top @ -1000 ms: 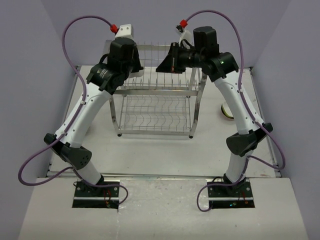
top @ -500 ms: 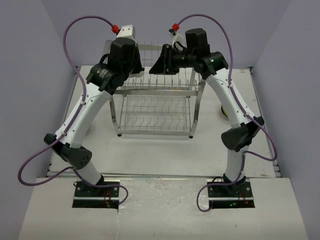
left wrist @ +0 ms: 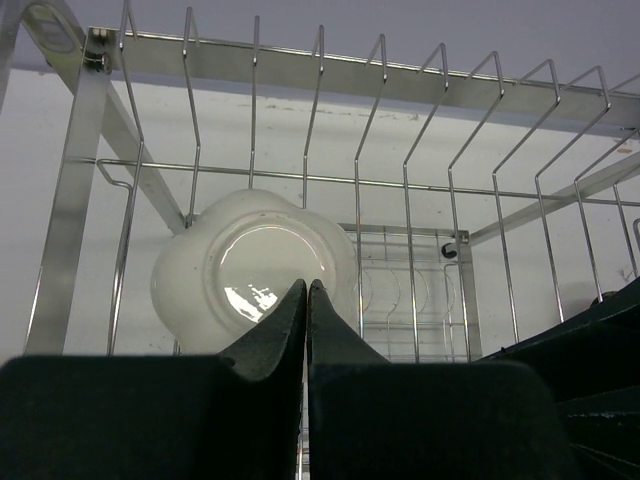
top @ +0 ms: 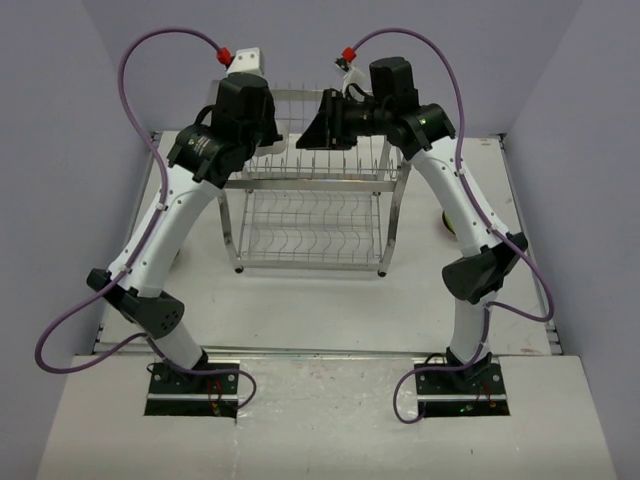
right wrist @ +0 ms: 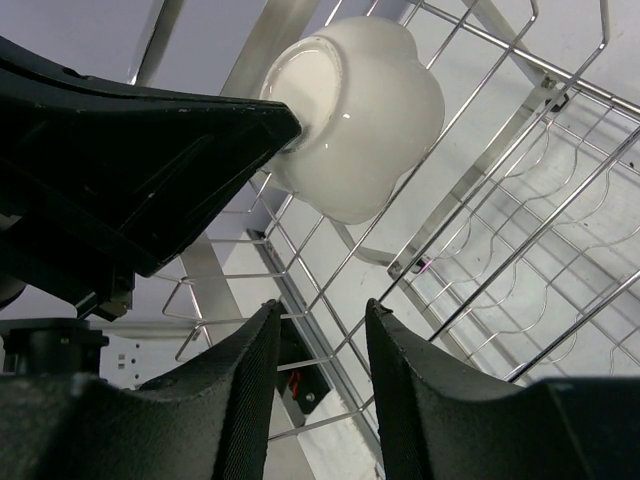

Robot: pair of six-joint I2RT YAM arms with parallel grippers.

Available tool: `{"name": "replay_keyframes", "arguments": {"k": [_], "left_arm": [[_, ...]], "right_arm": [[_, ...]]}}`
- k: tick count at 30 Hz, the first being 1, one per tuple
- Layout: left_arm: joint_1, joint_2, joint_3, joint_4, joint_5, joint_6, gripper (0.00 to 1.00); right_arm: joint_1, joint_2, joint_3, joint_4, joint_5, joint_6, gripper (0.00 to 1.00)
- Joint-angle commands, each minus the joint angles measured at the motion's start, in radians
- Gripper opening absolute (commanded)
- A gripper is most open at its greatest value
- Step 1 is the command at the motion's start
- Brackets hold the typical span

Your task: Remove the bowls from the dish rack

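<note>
**Rack.** The dish rack [top: 310, 215] stands toward the far edge of the table [top: 330, 310]. Both arms reach over its upper tier. The lower tier shows bare dividers in the overhead view.

**Task item.** One white bowl [left wrist: 255, 270] stands on edge between the dividers at the left end of the upper tier, its foot ring facing the left arm. The wires either side keep it upright. The overhead view shows only part of it, as the left arm covers the rest.

**Left gripper** [left wrist: 306, 290]. The jaws are pressed fully together with nothing between them. The joined tip sits against the bowl's foot. In my judgement it is placed to steady or nudge the bowl, not to lift it.

**Right gripper** [right wrist: 320, 310]. The jaws stand partly apart and empty, below and beside the bowl, well short of touching it. The gap looks set for the bowl's rim or wall.

**Other.** A yellowish bowl [top: 452, 225] appears to rest near the table's right edge, largely hidden by the right arm, so its identification is tentative.

**Risk.** A push on the foot could tip the bowl through the wires.
</note>
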Motion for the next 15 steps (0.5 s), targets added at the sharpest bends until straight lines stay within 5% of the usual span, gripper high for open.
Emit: {"name": "replay_keyframes", "arguments": {"k": [1, 12, 15], "left_arm": [[0.000, -0.003, 0.058, -0.024, -0.043, 0.018, 0.00], [0.000, 0.003, 0.113, -0.069, -0.149, 0.023, 0.00], [0.000, 0.006, 0.113, -0.081, -0.175, 0.024, 0.09]], "right_arm": [[0.005, -0.010, 0.017, 0.024, -0.040, -0.022, 0.42], [0.005, -0.015, 0.015, 0.026, -0.044, -0.027, 0.56], [0.005, -0.009, 0.026, 0.023, -0.044, -0.025, 0.66]]}}
